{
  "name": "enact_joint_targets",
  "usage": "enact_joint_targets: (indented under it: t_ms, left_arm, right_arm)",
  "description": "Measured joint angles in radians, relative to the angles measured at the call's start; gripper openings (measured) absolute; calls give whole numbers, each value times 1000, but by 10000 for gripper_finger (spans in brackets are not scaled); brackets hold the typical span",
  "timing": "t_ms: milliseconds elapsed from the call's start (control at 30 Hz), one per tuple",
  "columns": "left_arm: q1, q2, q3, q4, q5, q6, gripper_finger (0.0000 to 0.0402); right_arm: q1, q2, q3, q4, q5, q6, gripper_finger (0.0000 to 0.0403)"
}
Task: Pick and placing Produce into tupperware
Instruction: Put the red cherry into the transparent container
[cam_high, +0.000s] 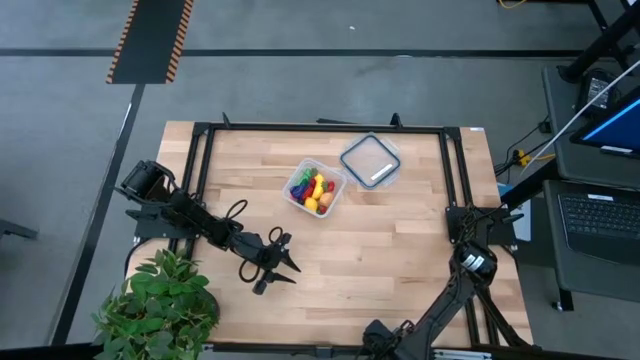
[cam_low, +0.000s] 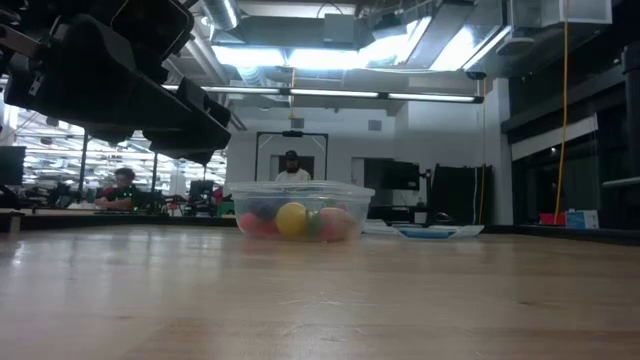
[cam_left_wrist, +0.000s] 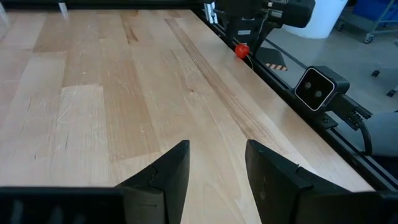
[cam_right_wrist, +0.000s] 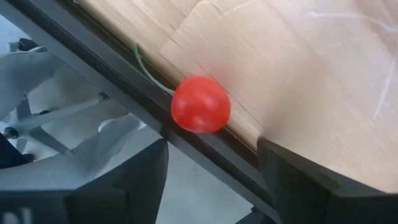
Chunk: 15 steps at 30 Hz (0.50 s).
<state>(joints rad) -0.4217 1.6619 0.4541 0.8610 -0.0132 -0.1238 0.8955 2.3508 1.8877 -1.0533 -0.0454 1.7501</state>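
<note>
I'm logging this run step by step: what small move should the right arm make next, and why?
Probably lower the open right tool around the red cherry and close. The cherry lies at the table edge by the black rail, between and ahead of the spread fingers, not yet held, while the tupperware already holds other produce.

Filled tub on the table

The small clear square plastic tupperware (cam_high: 317, 188) held colourful toy produce (cam_high: 313, 190); a flat clear blue-rimmed lid (cam_high: 370, 160) lay just beside it.

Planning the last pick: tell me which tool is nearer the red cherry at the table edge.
Right. The right tool hangs directly over the red cherry at the table's edge, fingers apart. The left tool sits across the table, with the cherry far ahead.
</note>
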Motion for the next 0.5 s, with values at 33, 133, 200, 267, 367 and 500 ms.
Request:
enact_joint_targets:
  t_ms: [33,133,200,267,367,500]
  left_arm:
    - [0,0,0,0,0,0,149]
    - [0,0,0,0,0,0,149]
    - [0,0,0,0,0,0,149]
    - [0,0,0,0,0,0,149]
    - [0,0,0,0,0,0,149]
    - [0,0,0,0,0,0,149]
  right_arm:
    - [-2,0,0,2,-2,1,248]
    - [-7,-1,-2,19,-11,2,246]
    - [-11,-1,-2,30,-32,4,247]
    - [-14,-1,-2,34,-47,4,248]
    - [-17,-1,-2,37,-47,5,248]
    - [-30,-1,-2,40,-61,-2,249]
